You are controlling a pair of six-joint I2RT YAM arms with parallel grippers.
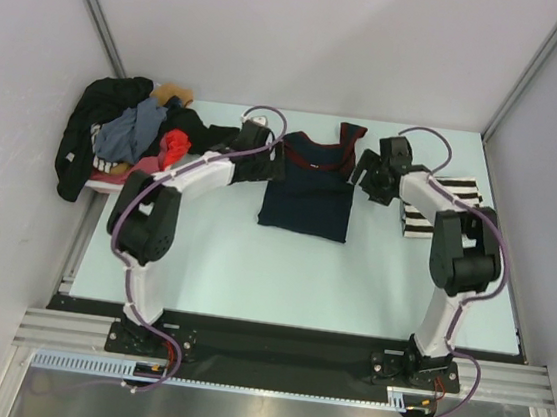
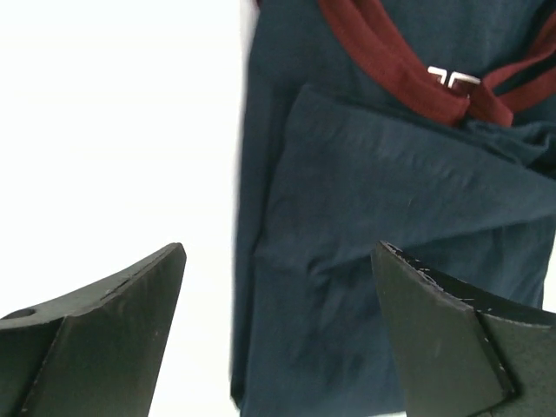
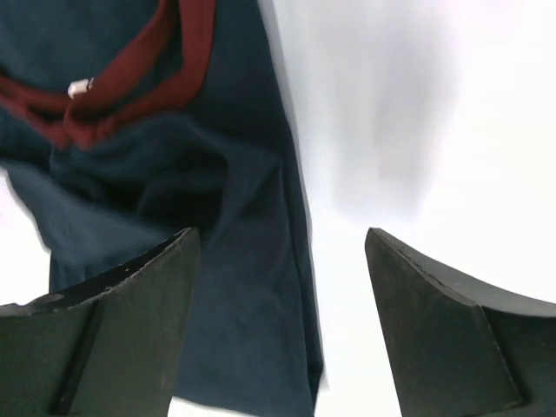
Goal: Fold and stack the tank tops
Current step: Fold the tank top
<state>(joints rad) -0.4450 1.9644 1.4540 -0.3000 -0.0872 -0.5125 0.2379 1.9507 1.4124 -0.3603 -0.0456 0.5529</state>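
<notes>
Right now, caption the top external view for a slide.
Jaws open, left arm and right arm flank the folded navy tank top; striped tank top lies right, clothes-heaped basket left.

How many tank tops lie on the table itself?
2: a navy top in the middle, a striped top far right. The clothes pile at left may hide more.

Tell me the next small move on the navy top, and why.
Probably lower both hands and close them on the dark navy cloth tank top with red trim: the left hand and right hand stand open, holding nothing, low over its side edges, and a folded layer already lies below the collar.
</notes>
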